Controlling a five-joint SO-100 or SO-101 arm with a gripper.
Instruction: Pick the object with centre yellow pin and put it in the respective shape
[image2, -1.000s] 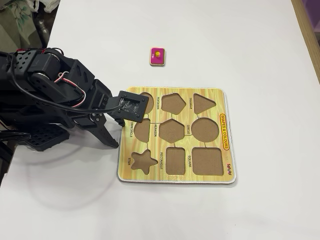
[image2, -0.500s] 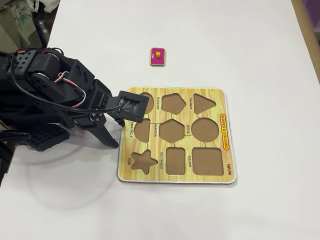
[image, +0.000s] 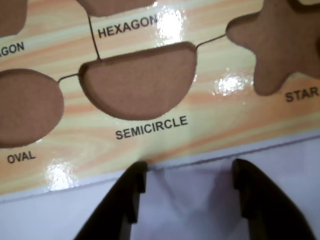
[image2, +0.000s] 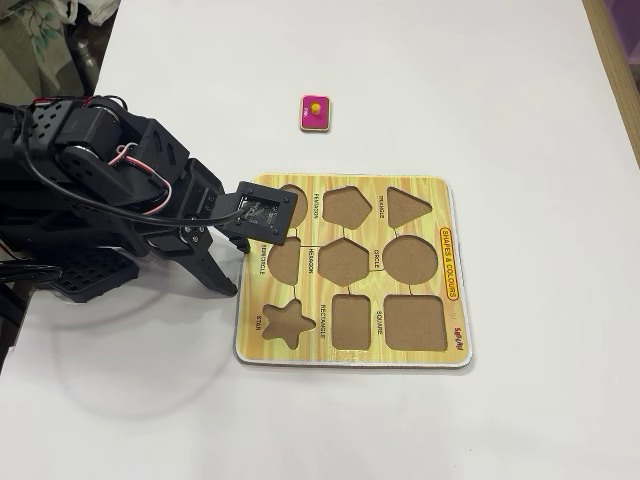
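Wrist view first: the gripper (image: 189, 187) sits with its two black fingers spread apart and nothing between them, tips just short of the puzzle board (image: 150, 145) edge below the SEMICIRCLE cutout (image: 137, 82). Over in the fixed view, the pink piece with the yellow knob (image2: 315, 113) lies alone on the white table (image2: 480, 90), well above the board. The RECTANGLE cutout (image2: 353, 321) sits empty in the bottom row.
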